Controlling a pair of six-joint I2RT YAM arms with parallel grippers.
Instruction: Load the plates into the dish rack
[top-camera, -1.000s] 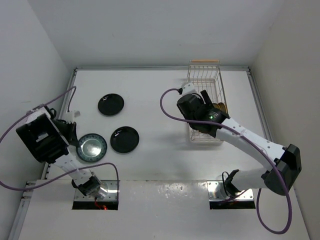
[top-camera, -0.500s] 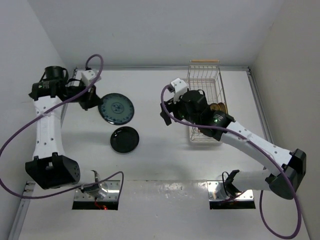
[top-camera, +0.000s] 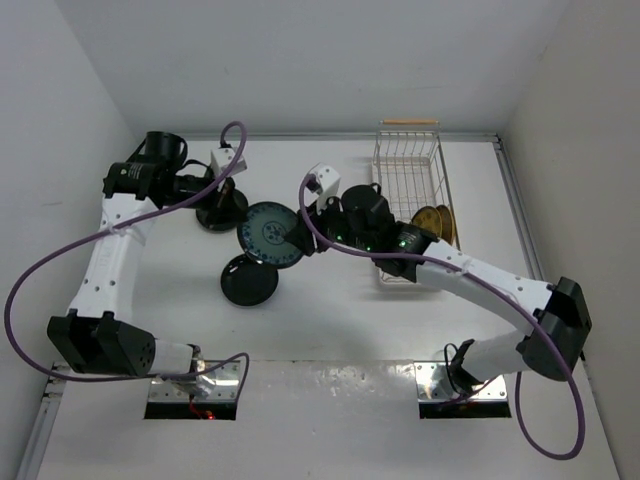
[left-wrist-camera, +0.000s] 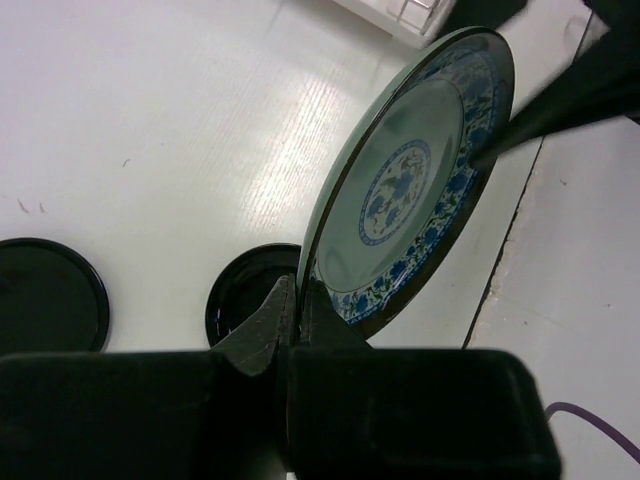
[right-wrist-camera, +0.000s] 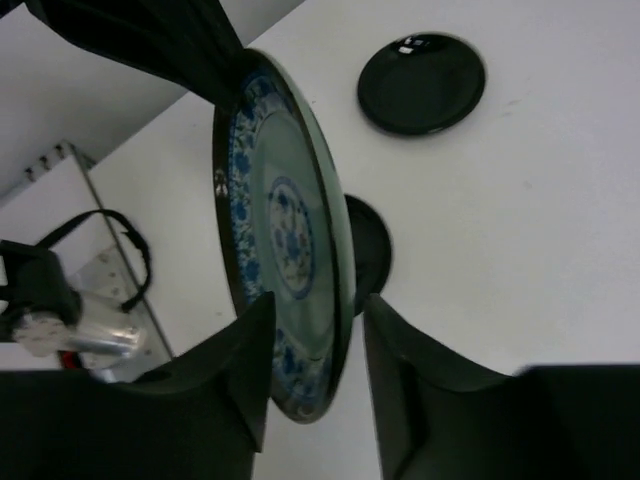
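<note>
Clamping the pale teal plate (left-wrist-camera: 410, 190) by its rim, the left pincer (left-wrist-camera: 290, 300) is fully closed, the plate on edge in mid-air. Opposite, the right pincer (right-wrist-camera: 315, 310) straddles the rim, jaws apart, no grip evident. Risk: an early left release drops it onto the black plate (top-camera: 250, 282) at 7 o'clock. With the dish rack (top-camera: 410, 165) at 2 o'clock, both arms reach inward, wrists rolled.

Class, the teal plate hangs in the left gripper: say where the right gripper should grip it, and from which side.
Take the teal plate by its free rim, opposite the left gripper, edge-on from the rack side with the right gripper, a finger on each face: it stands on edge, thin rim exposed.
</note>
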